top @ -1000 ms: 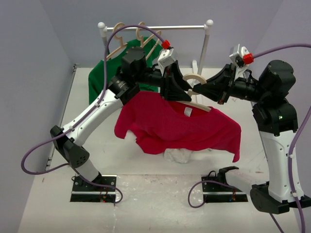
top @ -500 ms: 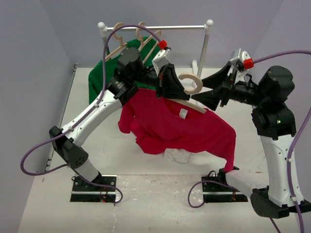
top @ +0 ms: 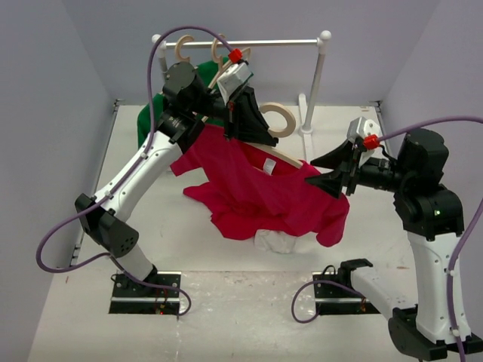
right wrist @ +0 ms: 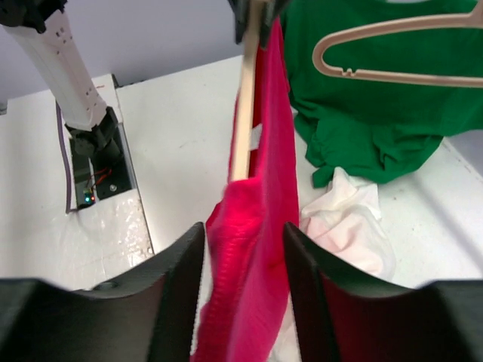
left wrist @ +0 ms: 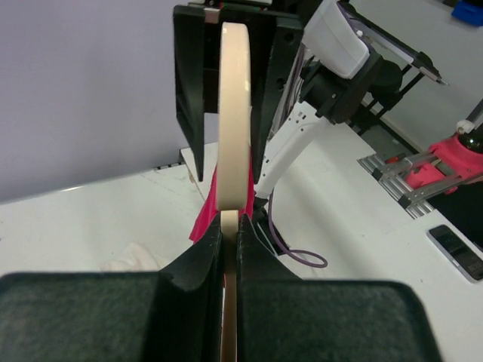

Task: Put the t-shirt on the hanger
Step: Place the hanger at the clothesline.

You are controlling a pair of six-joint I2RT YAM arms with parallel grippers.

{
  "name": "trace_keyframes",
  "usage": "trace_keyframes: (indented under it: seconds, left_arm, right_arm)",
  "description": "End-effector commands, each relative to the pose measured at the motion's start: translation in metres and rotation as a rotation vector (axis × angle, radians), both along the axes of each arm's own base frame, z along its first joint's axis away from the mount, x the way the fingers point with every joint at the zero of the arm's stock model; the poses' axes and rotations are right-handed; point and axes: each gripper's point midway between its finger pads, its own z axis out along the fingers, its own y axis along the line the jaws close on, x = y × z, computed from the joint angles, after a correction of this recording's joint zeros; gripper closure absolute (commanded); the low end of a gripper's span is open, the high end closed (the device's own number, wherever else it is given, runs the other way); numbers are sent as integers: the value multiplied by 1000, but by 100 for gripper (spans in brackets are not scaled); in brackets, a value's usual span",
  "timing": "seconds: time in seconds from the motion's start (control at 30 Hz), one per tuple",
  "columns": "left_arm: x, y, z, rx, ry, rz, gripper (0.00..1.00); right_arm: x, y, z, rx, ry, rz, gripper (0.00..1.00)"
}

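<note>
The left fingers (left wrist: pixel 200 253) were pressed together on the neck of a wooden hanger (left wrist: pixel 234 113), holding it up above the tabletop (top: pixel 189 249), in front of a clothes rail (top: pixel 264 43). The red t-shirt (top: pixel 256 196) hung from the hanger, draped over its arm and sagging toward the tabletop. The right fingers (right wrist: pixel 170 283) stood apart on either side of the shirt's shoulder fold at the hanger's outer end. Whether they pressed the cloth could not be told. A green shirt (right wrist: pixel 377 121) and a bare hanger (right wrist: pixel 392 53) hung behind, and a white cloth (right wrist: pixel 347 219) lay crumpled beneath.
</note>
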Motion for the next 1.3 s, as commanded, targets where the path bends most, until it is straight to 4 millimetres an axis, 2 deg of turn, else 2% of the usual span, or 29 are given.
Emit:
trace_keyframes:
  seconds: [0.0, 0.03, 0.07, 0.1, 0.2, 0.27, 0.3, 0.33, 0.37, 0.4, 0.47, 0.53, 0.6, 0.63, 0.67, 0.7, 0.73, 0.8, 0.87, 0.97, 1.07, 1.17, 1.27]
  left_arm:
    - [-17, 11, 26, -49, -78, -34, 100]
    - [-18, 11, 27, -52, -81, -33, 100]
    - [-18, 12, 30, -56, -82, -28, 100]
    - [-19, 12, 33, -64, -94, -31, 100]
    - [-19, 13, 42, -80, -98, -19, 100]
    - [-11, 12, 50, -91, -76, 18, 98]
    - [1, 13, 56, -105, -51, 80, 62]
    - [17, 15, 66, -129, -27, 164, 8]
    - [39, 21, 74, -151, 18, 291, 1]
    - [62, 30, 80, -168, 62, 429, 0]
    - [101, 55, 85, -190, 138, 685, 0]
    - [142, 99, 75, -178, 252, 1011, 0]
    - [163, 163, 85, -262, 280, 1338, 0]
    - [164, 185, 83, -283, 281, 1435, 0]
    - [169, 184, 69, -252, 301, 1444, 0]
    - [165, 204, 69, -269, 277, 1533, 0]
    - [158, 213, 67, -261, 240, 1572, 0]
    - [146, 222, 64, -237, 194, 1604, 0]
    - [143, 227, 49, -198, 184, 1626, 0]
    - [128, 241, 34, -182, 167, 1687, 0]
    - [123, 254, -7, -101, 183, 1758, 0]
    - [114, 271, -37, -22, 177, 1836, 0]
    - [108, 279, -72, 80, 177, 1871, 0]
  right_arm:
    - [9, 2, -10, -25, 23, 24, 58]
    - [7, 5, -10, -21, 21, 48, 65]
    - [3, 8, -10, -12, 19, 83, 79]
    - [-1, 10, -11, -9, 20, 107, 99]
    - [-2, 12, -11, 1, 14, 123, 100]
    - [6, 9, -7, 4, -22, 62, 100]
    - [14, 4, -4, 8, -36, -3, 100]
    - [24, -1, 0, 20, -48, -82, 100]
    - [36, -11, 4, 25, -47, -192, 100]
    - [48, -23, 8, 35, -46, -306, 100]
    - [56, -45, 19, 62, -40, -479, 100]
    - [47, -55, 33, 97, -60, -536, 100]
    - [34, -59, 47, 141, -68, -562, 100]
    - [28, -62, 55, 160, -78, -578, 100]
    - [23, -62, 61, 171, -79, -579, 100]
    - [18, -67, 69, 190, -88, -608, 100]
    - [14, -72, 80, 197, -101, -637, 100]
    - [9, -76, 93, 211, -94, -666, 100]
    - [22, -76, 98, 217, -52, -683, 100]
    - [56, -71, 93, 241, 39, -698, 100]
    - [115, -62, 78, 273, 172, -731, 100]
    - [155, -60, 61, 271, 232, -819, 100]
    - [177, -49, 40, 261, 257, -896, 100]
